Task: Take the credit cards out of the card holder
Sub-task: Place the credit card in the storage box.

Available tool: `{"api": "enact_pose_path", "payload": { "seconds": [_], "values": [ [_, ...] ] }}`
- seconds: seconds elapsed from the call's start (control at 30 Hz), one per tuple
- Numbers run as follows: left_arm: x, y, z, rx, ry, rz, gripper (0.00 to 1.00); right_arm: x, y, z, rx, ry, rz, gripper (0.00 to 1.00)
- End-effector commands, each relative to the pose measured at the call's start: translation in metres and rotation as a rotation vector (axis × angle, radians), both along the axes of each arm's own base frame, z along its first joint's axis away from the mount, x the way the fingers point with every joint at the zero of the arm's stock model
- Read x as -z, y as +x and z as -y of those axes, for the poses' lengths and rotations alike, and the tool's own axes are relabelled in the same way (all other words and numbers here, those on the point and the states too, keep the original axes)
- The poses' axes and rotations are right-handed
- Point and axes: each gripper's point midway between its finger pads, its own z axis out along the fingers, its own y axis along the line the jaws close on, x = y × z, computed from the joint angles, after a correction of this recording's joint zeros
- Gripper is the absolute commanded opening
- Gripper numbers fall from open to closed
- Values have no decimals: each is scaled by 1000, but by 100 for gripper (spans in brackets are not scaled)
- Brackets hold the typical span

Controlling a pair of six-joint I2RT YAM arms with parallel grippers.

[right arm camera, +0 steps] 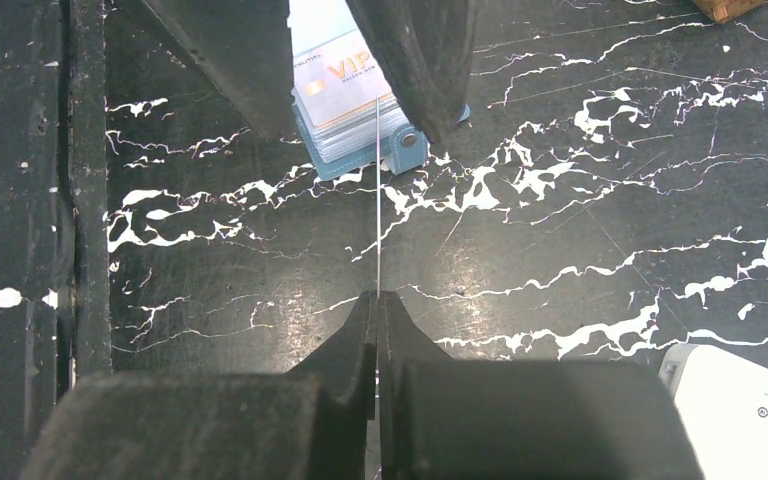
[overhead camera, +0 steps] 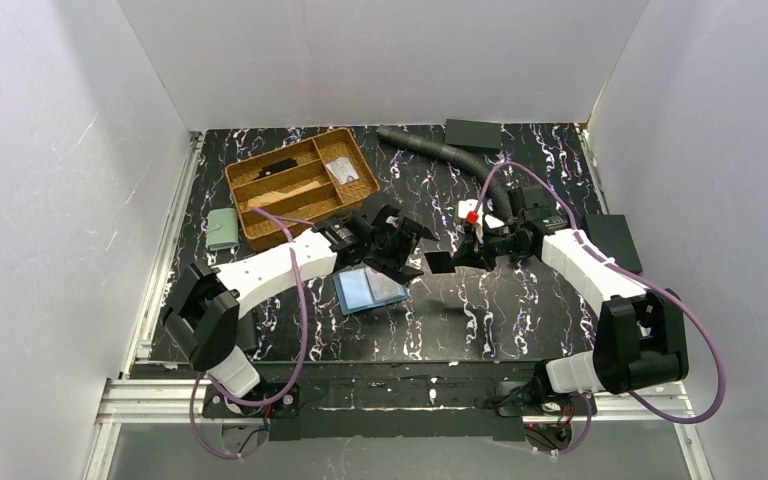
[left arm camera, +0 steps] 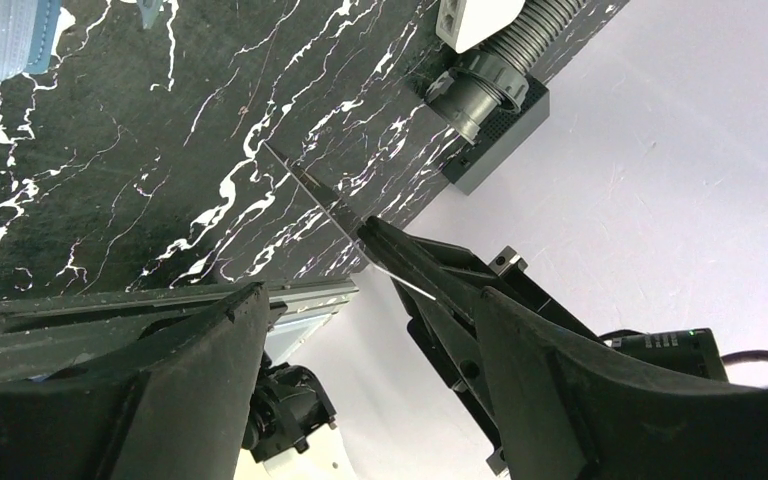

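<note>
Left gripper [overhead camera: 405, 252] is up past the right back corner of the card holder [overhead camera: 365, 292], which lies open on the table [overhead camera: 520, 310]. Its jaws are wide, one finger on each side of the card in the right gripper; we read that as getting set to take it, but we can't tell if there's contact. Right gripper [right arm camera: 377, 300] is just to the right of the holder, jaws clamped on one credit card [right arm camera: 377, 200] held edge-on and clear of the slots, so we judge that one is out. A second card [right arm camera: 335, 85], marked VIP, sits in the holder's slots, so we'd call it roughly half done.
</note>
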Motion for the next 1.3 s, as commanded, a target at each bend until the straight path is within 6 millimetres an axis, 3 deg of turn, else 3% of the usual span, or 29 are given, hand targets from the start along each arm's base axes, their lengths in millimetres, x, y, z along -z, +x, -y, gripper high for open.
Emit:
{"api": "enact_pose_path", "payload": {
  "seconds": [0.0, 0.27, 0.57, 1.2, 1.27],
  "values": [
    [1, 1, 2, 11, 49, -11, 72, -7, 1, -4, -13, 21, 32, 1],
    [13, 4, 12, 51, 95, -62, 69, -5, 1, -3, -12, 8, 47, 1],
    [24, 4, 15, 59, 118, -84, 51, -6, 1, -2, -11, 5, 63, 1],
    [29, 10, 25, 66, 109, -106, 35, -5, -5, -8, -45, 6, 76, 1],
    [32, 9, 25, 68, 104, -114, 29, -5, -7, -9, -52, 6, 76, 1]
  ]
}}
